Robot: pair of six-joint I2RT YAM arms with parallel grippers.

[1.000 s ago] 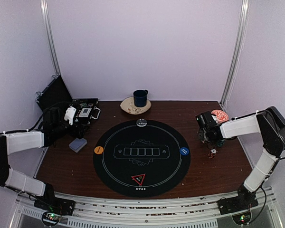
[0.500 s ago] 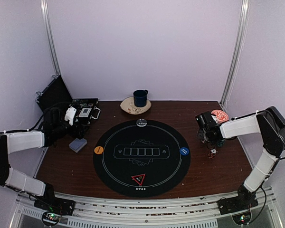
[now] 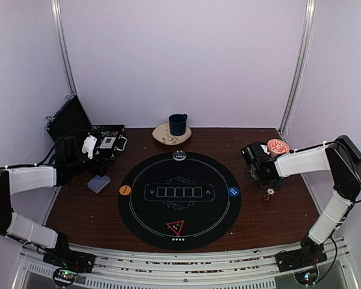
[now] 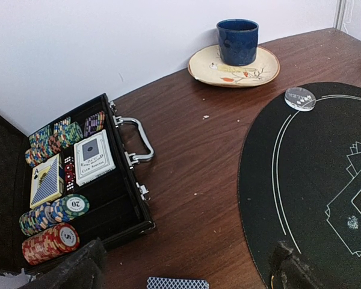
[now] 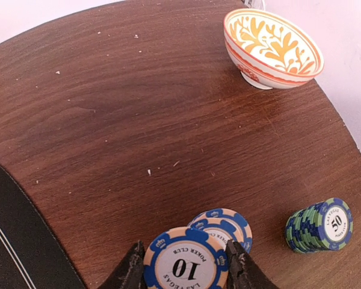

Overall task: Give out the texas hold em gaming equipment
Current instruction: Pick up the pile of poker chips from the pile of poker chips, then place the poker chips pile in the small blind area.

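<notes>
My right gripper is shut on a blue-and-peach poker chip marked 10, held just above two more blue chips lying on the wood. A green-blue chip stack stands to its right. From above, the right gripper hovers right of the black round mat. The mat carries an orange button, a blue button, a white button and the red-edged triangle. My left gripper is open, empty, over the blue-backed card deck.
An open black case at the left holds chip stacks and card packs. The dark blue mug stands on a cream plate at the back. The red-patterned bowl sits at the table's right edge, behind the chips.
My right gripper has narrowed onto the blue chip and shifted slightly left. The left arm has not moved.
</notes>
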